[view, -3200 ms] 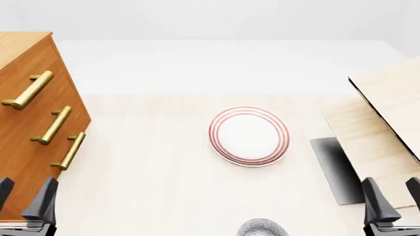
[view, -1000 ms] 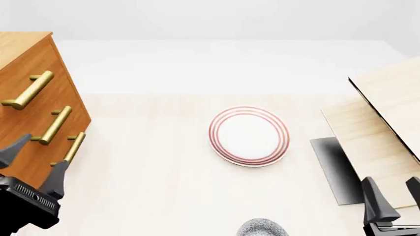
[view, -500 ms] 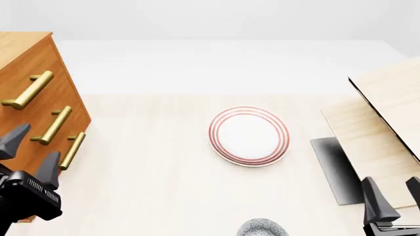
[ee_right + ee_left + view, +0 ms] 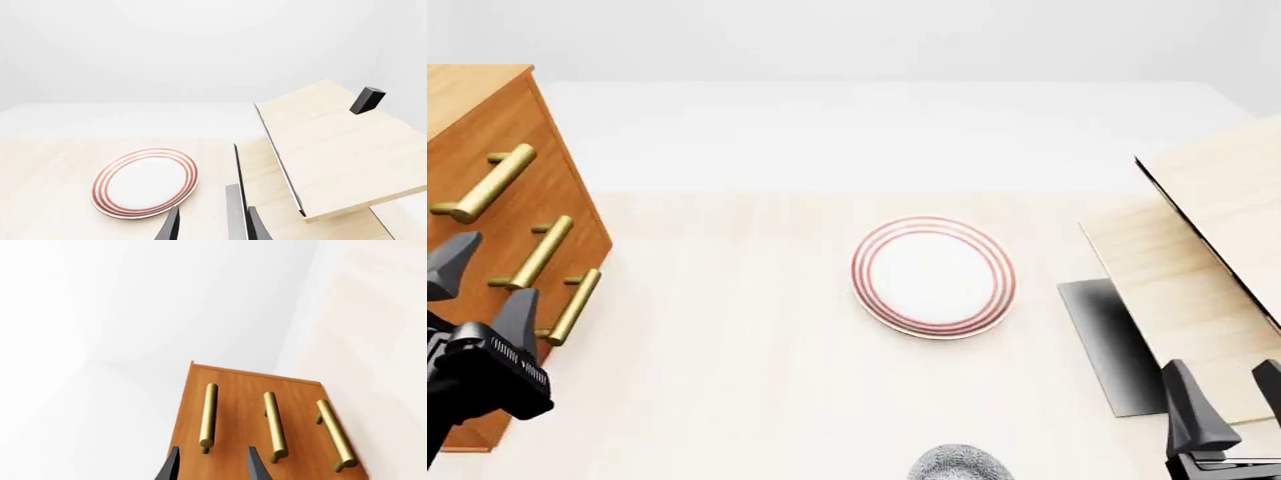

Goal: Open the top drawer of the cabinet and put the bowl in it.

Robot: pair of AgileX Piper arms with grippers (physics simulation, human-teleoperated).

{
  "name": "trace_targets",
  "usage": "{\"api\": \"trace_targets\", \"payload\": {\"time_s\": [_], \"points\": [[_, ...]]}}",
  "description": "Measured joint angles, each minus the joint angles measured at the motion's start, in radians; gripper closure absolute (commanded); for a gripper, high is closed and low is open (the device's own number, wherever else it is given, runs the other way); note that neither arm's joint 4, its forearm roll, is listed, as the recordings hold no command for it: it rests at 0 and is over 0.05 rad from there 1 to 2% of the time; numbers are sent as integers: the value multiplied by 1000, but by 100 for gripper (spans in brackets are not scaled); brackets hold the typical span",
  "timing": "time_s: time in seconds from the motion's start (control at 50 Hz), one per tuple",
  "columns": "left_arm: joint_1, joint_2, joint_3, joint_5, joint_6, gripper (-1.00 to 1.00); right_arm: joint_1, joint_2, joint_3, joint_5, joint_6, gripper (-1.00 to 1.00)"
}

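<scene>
Your left gripper (image 4: 471,282) is hovering with its two dark fingers spread apart, holding nothing, in front of the orange-brown wooden cabinet (image 4: 481,180) at the left edge of the table. In the front view its fingertips are just short of the near end of the top brass bar handle, on either side of it, without clearly touching it; whether they are in contact with the wood you cannot tell from here. Your left wrist camera is looking along the cabinet's face, where the fingers (image 4: 171,467) are pointing toward the near end of one brass bar handle (image 4: 208,415), with the other two handles lying beside it.

The top drawer (image 4: 474,165), the uppermost of the three with its brass bar handle (image 4: 483,183), is sitting flush and closed, as are the two below it.

Your right gripper (image 4: 1225,410) is resting at the near right corner, its fingers parted and empty, just beside the pale wood boards (image 4: 1214,260).

The small speckled grey-blue bowl (image 4: 961,464) is sitting on the light wooden table (image 4: 734,380) at the near edge, only its rim showing, well apart from the cabinet. A flat white plate with red rings (image 4: 934,277) is lying on the table's middle, beyond the bowl.
</scene>
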Motion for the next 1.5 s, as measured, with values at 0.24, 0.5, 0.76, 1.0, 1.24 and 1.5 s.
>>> {"api": "trace_targets", "payload": {"time_s": [0.24,0.5,0.76,1.0,1.24,1.5], "points": [[16,86,-23,-79,31,-100,0,0,0,0,0,-100],[29,201,-58,-171,46,-100,0,0,0,0,0,-100],[43,290,-83,-241,50,-100,0,0,0,0,0,-100],[60,365,-97,-303,54,-100,0,0,0,0,0,-100],[86,417,-108,-349,51,-100,0,0,0,0,0,-100],[125,450,-103,-390,54,-100,0,0,0,0,0,-100]]}}
